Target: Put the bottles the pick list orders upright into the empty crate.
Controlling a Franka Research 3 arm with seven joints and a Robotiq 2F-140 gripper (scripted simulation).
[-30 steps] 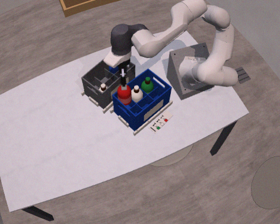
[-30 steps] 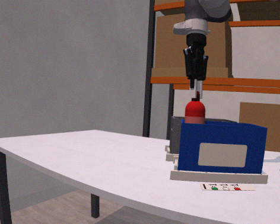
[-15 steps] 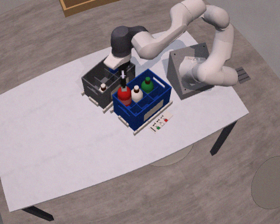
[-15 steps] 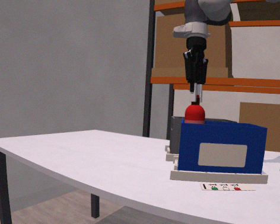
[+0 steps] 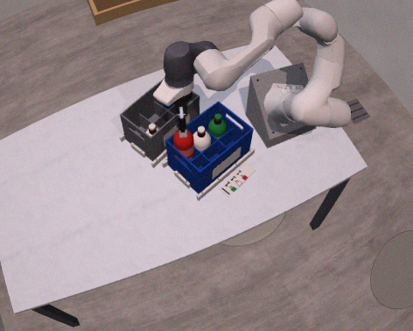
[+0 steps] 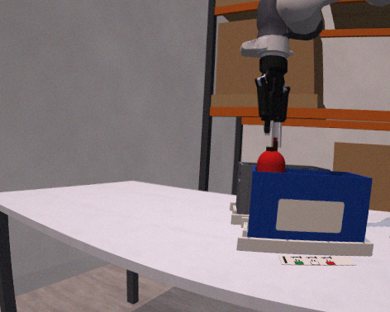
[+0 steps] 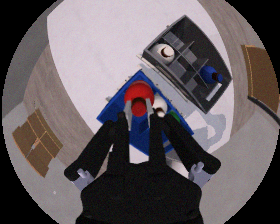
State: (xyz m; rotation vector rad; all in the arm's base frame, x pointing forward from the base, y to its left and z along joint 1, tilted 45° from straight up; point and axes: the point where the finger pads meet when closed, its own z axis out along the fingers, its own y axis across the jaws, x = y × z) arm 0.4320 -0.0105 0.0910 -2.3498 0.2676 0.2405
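My gripper (image 5: 181, 117) is shut on the neck of a red-label bottle (image 5: 184, 144) and holds it upright, partway down into a corner cell of the blue crate (image 5: 211, 146). In the side view only the bottle's red shoulder (image 6: 271, 162) shows above the crate wall (image 6: 307, 206), under the gripper (image 6: 273, 138). A white-label bottle (image 5: 201, 137) and a green-label bottle (image 5: 217, 125) stand in the blue crate. The grey crate (image 5: 157, 123) behind holds a white-label bottle (image 5: 151, 130) and a blue-label one (image 7: 214, 75). The pick list (image 5: 238, 179) lies in front of the blue crate, with green, white and red marks.
The robot's grey base block (image 5: 280, 105) stands at the back right of the table. Shelving with cardboard boxes (image 6: 264, 62) rises behind the table. A wooden box (image 5: 115, 8) sits on the floor beyond the table.
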